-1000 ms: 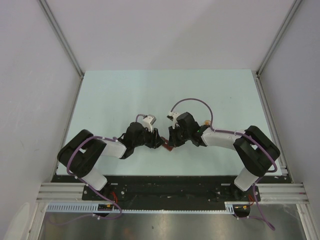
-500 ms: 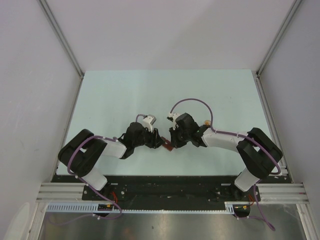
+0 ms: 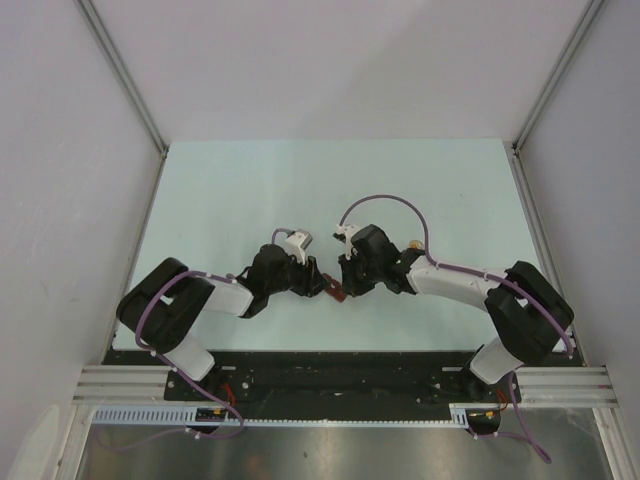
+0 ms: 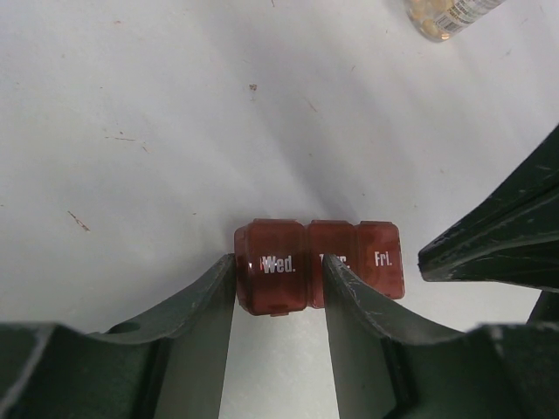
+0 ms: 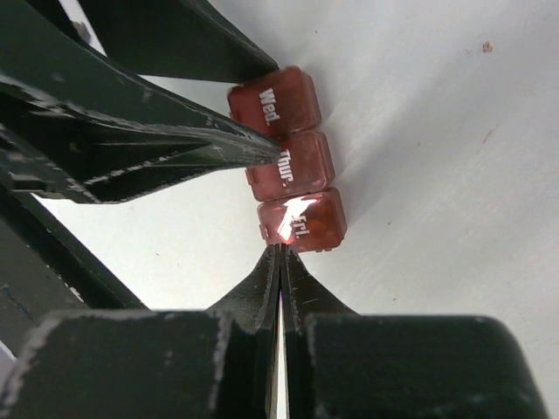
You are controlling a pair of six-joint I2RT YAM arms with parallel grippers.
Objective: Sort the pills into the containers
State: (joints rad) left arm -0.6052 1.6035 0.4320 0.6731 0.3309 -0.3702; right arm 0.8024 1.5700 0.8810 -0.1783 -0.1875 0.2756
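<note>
The dark red pill box (image 4: 336, 262) lies on the table with lids marked Wed., Thur. and Fri., all down. It also shows in the right wrist view (image 5: 293, 166) and the top view (image 3: 338, 293). My left gripper (image 4: 278, 266) is closed on the Wed. end, one finger (image 4: 210, 297) on each side. My right gripper (image 5: 281, 249) is shut, with nothing between the jaws, and its tips touch the front edge of the Fri. lid. Orange-tan pills (image 4: 428, 19) show only inside a clear bottle.
The clear round bottle (image 4: 450, 13) lies at the far right of the left wrist view, beyond the pill box. It is a small orange spot beside the right arm in the top view (image 3: 413, 243). White walls enclose the pale table (image 3: 250, 190).
The right arm's elbow has swung out to the right and its forearm has flattened. Both grippers and the pill box stay at the same spot.
</note>
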